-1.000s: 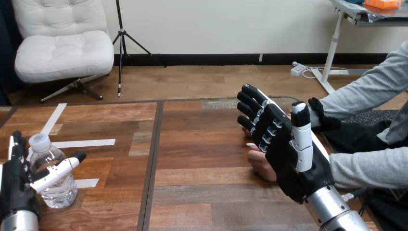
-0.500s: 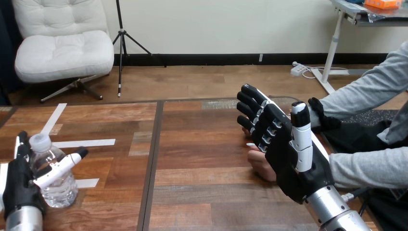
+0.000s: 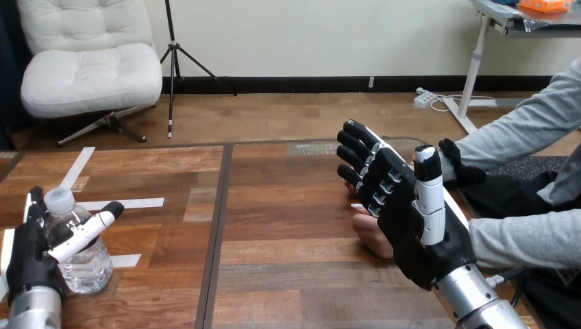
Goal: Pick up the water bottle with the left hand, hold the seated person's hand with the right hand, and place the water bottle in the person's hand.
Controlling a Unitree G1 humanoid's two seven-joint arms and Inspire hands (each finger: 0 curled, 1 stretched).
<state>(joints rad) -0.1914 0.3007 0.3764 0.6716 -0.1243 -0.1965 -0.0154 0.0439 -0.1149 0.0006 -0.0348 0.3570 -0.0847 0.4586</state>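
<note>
Left hand (image 3: 27, 257): set around the water bottle (image 3: 85, 266), not yet clamped. The thumb (image 3: 89, 229) lies fairly straight across the near face of the bottle, and the fingers (image 3: 32, 199) stand straight at its far left side. We cannot tell whether either presses on the plastic. The bottle stands upright on the surface (image 3: 274, 205), in the gap between thumb and fingers.

Handling, as we judge it:
- Clear, thin-walled plastic, ribbed round the body, pale cap (image 3: 59, 199) on top. The walls look likely to give under a hard squeeze.
- It appears largely full, so it should have some weight for its size and feel bottom-heavy.
- The skin is smooth and could slip. We'd take it at mid-body, where the thumb already crosses, with the fingers wrapped opposite. The ribs should give some purchase.
- The neck and cap are narrow, a poor place for a hand this broad.

Beyond the bottle, pale tape strips (image 3: 130, 203) lie flat on the dark, glossy wood planks.

Well to the right of the left hand, the right hand (image 3: 404, 212) is raised with fingers straight and spread, holding nothing. The person's hand (image 3: 373, 236) rests on the surface just behind its palm. We cannot tell if they touch, and nothing is curled round it.
</note>
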